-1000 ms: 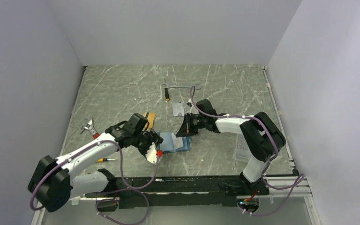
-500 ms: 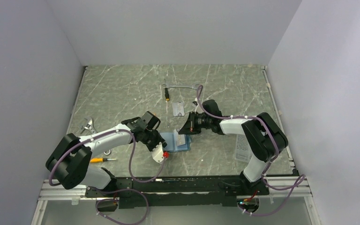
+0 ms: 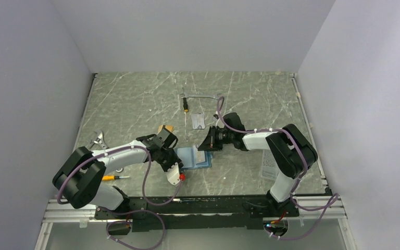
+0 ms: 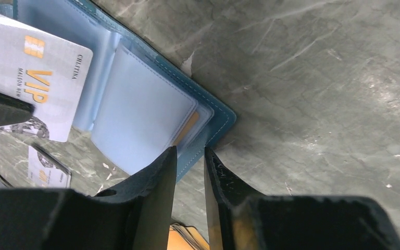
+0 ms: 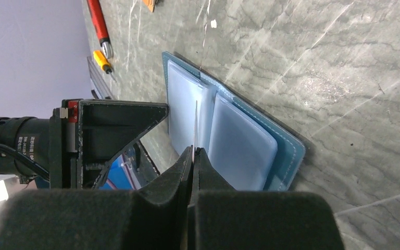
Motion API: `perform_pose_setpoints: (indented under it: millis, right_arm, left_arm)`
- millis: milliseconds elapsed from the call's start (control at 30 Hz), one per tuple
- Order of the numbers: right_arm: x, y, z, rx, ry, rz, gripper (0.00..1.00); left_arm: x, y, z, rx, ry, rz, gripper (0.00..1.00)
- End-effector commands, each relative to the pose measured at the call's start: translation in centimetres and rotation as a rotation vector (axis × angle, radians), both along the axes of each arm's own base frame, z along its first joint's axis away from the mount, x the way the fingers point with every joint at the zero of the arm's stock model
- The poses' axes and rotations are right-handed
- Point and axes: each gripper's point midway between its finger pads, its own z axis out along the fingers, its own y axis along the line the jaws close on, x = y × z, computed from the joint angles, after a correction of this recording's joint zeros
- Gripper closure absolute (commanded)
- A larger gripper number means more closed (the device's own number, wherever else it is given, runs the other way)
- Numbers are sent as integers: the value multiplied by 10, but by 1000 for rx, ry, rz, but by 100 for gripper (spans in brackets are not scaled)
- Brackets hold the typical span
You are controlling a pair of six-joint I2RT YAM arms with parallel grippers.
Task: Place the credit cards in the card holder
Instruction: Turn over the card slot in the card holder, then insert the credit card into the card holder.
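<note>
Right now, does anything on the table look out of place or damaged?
Nothing looks damaged or spilled. The card holder lies open, the right gripper holds a silver card face up over its pockets, and an orange card peeks from one pocket.

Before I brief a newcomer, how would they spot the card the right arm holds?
Find the open blue holder in the middle of the table. The right gripper pinches a card over its pockets. It is silver with gold VIP lettering; the similar silver card farther back lies flat.
</note>
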Motion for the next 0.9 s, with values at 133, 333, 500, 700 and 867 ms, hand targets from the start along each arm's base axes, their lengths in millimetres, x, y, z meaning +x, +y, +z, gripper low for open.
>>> perform_pose_setpoints:
  millis: [133, 333, 500, 700, 867]
  right_arm:
    - [8, 4, -2, 2, -36, -38, 100]
    - [7, 3, -9, 10, -23, -62, 100]
    - [9, 3, -16, 3, -16, -73, 100]
    - [9, 0, -19, -2, -18, -76, 100]
    - [9, -5, -20, 2, -19, -86, 100]
  left_arm:
    - [-3, -9, -2, -1, 1, 4, 71]
    - [-9, -10, -4, 13, 20, 8, 77]
    - [-9, -13, -4, 20, 32, 20, 82]
    - [-9, -13, -3, 21, 39, 31, 85]
    - [-8, -12, -1, 15, 24, 48, 85]
